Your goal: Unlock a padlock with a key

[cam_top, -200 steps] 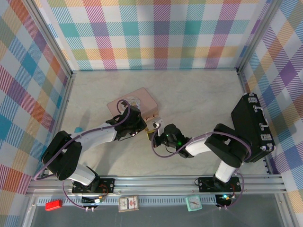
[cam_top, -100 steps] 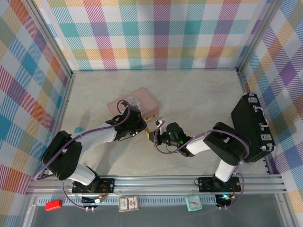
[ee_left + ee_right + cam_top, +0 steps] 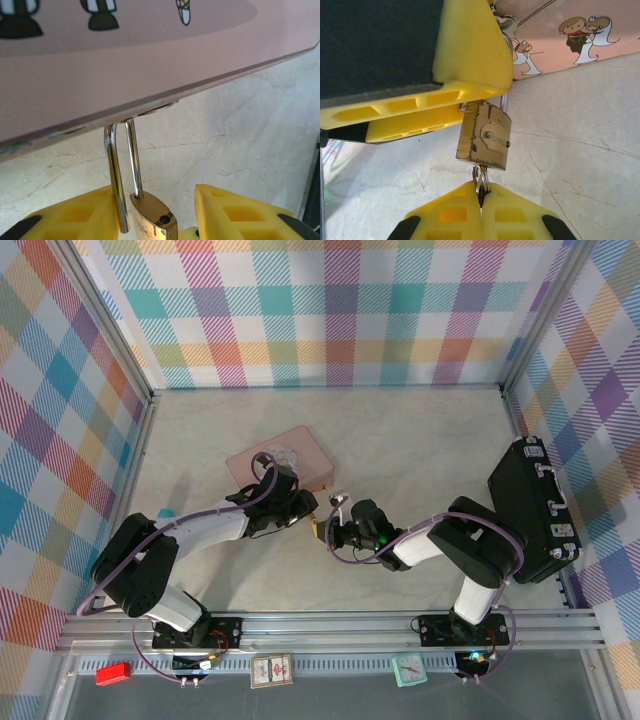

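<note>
The right gripper (image 3: 481, 196) was clenched on the thin silver-grey metal key (image 3: 480, 179), its yellow fingers pressed flat together over the bow, with the blade running up into the bottom of the small squarish brass padlock (image 3: 484, 135). That padlock hung by its thin silver shackle (image 3: 122, 165) from the clasp on the near edge of the pink illustrated tin box (image 3: 150, 60), toward the middle of the pale marbled worktop (image 3: 580, 160). The left gripper (image 3: 159, 217) straddled the padlock body, but with a gap showing on each side it was plainly not pinching it. That seemed no hazard now: the key had already turned the cylinder, and the shackle was sprung open, one leg free of the body. So narrow a grip might still let the key slip or bend, and any pull could drag the light tin across the worktop.
</note>
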You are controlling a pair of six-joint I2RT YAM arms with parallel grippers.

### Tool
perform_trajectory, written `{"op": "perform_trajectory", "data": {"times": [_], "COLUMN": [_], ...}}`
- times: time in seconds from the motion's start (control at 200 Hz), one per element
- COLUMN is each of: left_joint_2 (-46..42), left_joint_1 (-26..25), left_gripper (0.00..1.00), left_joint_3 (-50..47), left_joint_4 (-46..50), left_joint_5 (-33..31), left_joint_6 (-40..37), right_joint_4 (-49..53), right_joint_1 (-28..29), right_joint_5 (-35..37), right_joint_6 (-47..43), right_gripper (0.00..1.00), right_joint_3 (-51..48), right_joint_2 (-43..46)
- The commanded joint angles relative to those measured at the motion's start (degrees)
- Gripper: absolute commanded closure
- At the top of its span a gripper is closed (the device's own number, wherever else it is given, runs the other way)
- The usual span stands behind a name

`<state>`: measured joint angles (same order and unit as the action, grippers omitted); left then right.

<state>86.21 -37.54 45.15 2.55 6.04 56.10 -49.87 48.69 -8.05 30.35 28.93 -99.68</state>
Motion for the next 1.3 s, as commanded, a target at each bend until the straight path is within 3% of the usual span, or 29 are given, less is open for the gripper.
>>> {"op": "perform_trajectory", "data": {"times": [0.0,0.325,0.565,0.925,1.095,1.295], "left_joint_2": [-0.4,-1.1,-2.9,-6.9,-13.0,-23.0], "left_joint_1": [0.7,3.1,4.2,5.3,5.3,6.1], "left_gripper": [0.57,0.55,0.55,0.54,0.56,0.51], "left_joint_3": [-1.3,-3.7,-5.1,-5.2,-5.6,-5.1], "left_joint_4": [-2.1,-3.6,-5.2,-2.3,1.3,5.2], "left_joint_5": [0.7,0.4,0.5,-0.9,-4.7,-8.1], "left_joint_6": [-0.1,-0.3,-1.5,-4.6,-7.8,-13.9], "right_joint_4": [-1.3,2.5,1.5,3.0,8.5,19.9], "right_joint_1": [-0.4,-0.4,-1.5,-3.6,-6.0,-7.7], "right_joint_5": [-0.4,-0.4,-0.3,-2.2,-6.6,-10.8], "right_joint_6": [1.0,2.6,6.4,7.1,5.8,-0.4], "right_gripper": [1.00,1.00,0.81,0.70,0.65,0.63], "right_joint_3": [1.4,3.4,3.1,3.4,6.6,14.3], "right_joint_2": [-0.6,-1.8,-3.8,-2.8,-1.0,-1.4]}}
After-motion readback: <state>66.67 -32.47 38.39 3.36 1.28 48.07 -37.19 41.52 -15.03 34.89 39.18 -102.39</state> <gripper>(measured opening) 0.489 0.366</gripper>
